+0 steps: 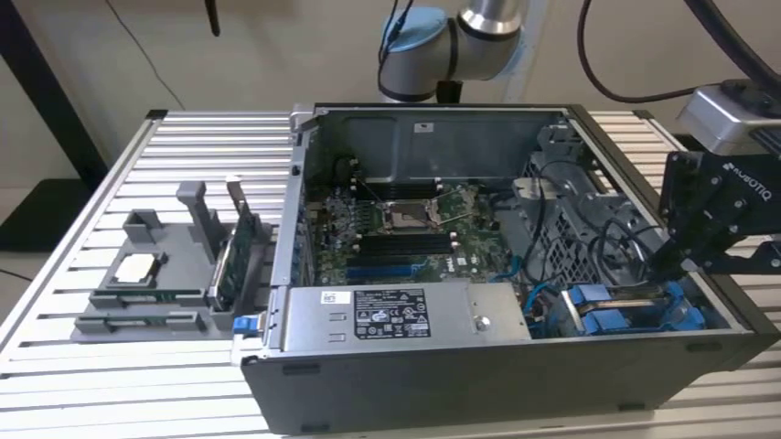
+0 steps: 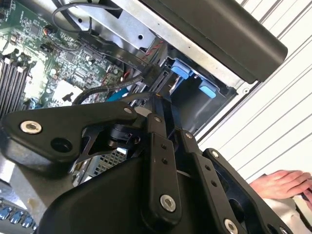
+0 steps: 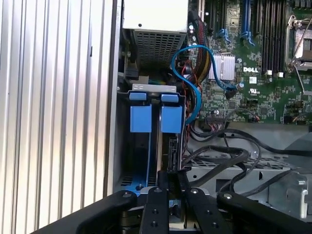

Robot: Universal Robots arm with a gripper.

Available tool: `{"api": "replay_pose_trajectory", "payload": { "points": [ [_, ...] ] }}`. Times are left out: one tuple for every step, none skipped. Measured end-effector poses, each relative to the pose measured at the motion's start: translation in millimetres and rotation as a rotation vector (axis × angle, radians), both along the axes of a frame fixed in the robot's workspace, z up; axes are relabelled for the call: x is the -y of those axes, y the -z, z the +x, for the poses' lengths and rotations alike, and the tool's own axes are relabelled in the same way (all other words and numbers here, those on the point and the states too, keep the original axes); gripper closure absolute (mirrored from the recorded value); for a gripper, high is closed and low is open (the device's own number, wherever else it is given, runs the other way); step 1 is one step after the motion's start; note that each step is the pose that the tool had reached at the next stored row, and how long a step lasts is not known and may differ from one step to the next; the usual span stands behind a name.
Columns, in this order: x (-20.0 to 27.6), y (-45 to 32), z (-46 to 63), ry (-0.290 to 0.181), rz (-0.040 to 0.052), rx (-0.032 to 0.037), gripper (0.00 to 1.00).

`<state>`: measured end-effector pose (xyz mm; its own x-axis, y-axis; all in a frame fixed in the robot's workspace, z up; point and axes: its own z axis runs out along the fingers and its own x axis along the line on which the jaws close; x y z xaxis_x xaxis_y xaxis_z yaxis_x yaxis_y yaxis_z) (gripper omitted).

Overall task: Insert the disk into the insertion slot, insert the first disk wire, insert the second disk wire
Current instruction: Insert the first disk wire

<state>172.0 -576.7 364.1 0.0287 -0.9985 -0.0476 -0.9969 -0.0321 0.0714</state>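
1. Now the arm (image 1: 482, 27) leans over the exterior view's right side of the open computer case (image 1: 488, 384). It tips down, so the gripper (image 1: 671, 265) pokes into the case's near corner.
2. The gripper's 2 fingers (image 3: 163, 179) are pressed close together. They pinch a black plug (image 2: 152, 75) at the end of a black wire (image 2: 107, 48).
3. The disk (image 3: 171, 119) sits inside the insertion slot (image 3: 153, 88), just beside the gripper's tips. Its blue end shows next to 1 more blue frame (image 3: 141, 119).
4. Most of the disk is hidden down in the slot.
5. The gripper's black links cover part of the plug, so I cannot tell if the plug touches the disk.
6. A person's hand (image 2: 282, 183) rests by the ribbed table (image 2: 273, 122). It is cut off at the edge of the second wrist view.
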Motion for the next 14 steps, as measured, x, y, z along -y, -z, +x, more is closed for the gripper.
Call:
{"api": "replay_pose_trajectory", "payload": {
  "points": [
    [0.1,1.5,-0.6,0.0,-0.0002,0.0,0.81],
    [0.1,2.6,-1.0,0.0,0.0,0.0,0.81],
    [0.1,4.0,-1.5,0.0,-0.0001,0.0,0.81],
    [0.1,5.1,-1.6,0.0,-0.0001,0.0,0.81],
    [0.1,5.7,-1.2,0.0,-0.0001,-0.0003,0.81],
    [-0.3,7.7,-1.2,0.001,-0.0001,-0.0003,0.81],
    [-0.7,9.1,-0.9,0.001,-0.0006,-0.0003,0.81],
    [-0.8,9.9,-0.7,0.001,-0.0008,-0.0003,0.81],
    [-1.0,10.6,-0.4,0.002,-0.001,-0.0003,0.81],
    [-1.1,11.2,0.0,0.002,-0.0015,-0.0003,0.81],
    [-1.3,12.1,0.3,0.002,-0.0015,-0.0003,0.81],
    [-1.5,13.1,0.7,0.002,-0.0017,-0.0003,0.81],
    [-1.6,14.3,0.8,0.002,-0.0017,-0.0003,0.81],
    [-1.8,15.4,0.8,0.002,-0.0017,-0.0003,0.81]
  ]
}}
